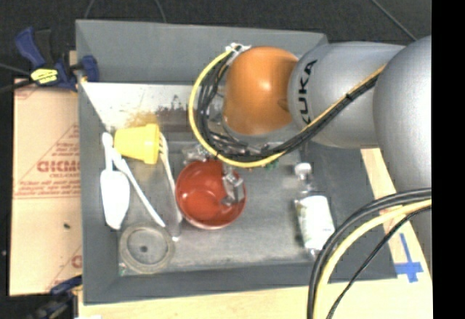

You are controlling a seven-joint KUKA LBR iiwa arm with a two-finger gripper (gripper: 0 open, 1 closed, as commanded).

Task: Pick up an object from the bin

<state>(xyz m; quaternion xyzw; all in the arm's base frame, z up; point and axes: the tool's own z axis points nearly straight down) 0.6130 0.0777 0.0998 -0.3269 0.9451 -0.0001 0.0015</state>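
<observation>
The gripper (232, 190) hangs at the rim of the red bowl (202, 200) — open or closed, can't tell — a shallow rim bite could slip.

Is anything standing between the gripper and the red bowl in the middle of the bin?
Nothing visible. The gripper is at the right rim of the red bowl; the yellow cup and the clear bottle lie apart from it.
</observation>
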